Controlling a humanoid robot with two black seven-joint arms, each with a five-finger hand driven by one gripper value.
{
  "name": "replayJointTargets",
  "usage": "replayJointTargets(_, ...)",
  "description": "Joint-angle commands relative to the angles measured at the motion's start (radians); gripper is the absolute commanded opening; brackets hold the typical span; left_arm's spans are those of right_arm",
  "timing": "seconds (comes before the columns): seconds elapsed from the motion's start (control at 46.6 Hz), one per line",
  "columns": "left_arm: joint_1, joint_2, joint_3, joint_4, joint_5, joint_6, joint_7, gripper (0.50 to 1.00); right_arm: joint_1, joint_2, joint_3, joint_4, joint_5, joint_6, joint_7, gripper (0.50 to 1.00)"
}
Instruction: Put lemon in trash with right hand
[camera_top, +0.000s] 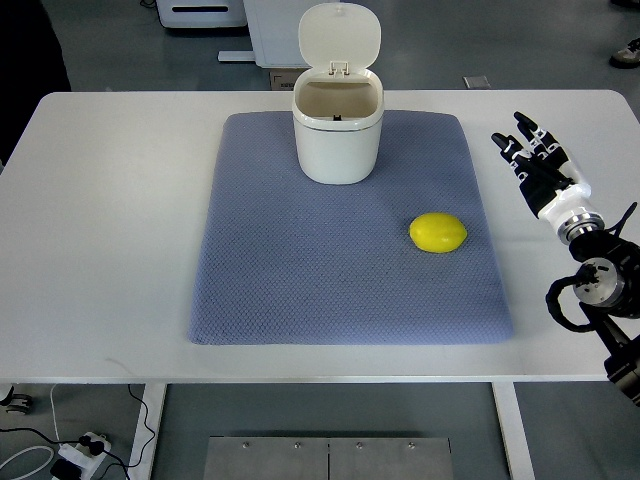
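Yellow lemon (438, 233) lies on the blue mat (300, 270), right of centre; right robot hand (540, 170) hovers spread, empty, at frame right.

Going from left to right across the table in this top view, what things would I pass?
Bare white table → blue-grey mat → white trash bin with its lid up → lemon → the robot's right hand, open, holding nothing.
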Motion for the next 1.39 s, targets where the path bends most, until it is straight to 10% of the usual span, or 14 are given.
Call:
replayJointTargets(0.0, -0.001, 0.000, 0.000, 0.000, 0.000, 0.000, 0.000, 1.000, 0.000, 0.000, 0.000, 0.000, 0.000, 0.000, 0.000, 1.000)
replayJointTargets(1.373, 0.000, 0.000, 0.000, 0.000, 0.000, 0.000, 0.000, 1.000, 0.018, -0.014, -0.003, 0.000, 0.005, 0.020, 0.003, 1.000)
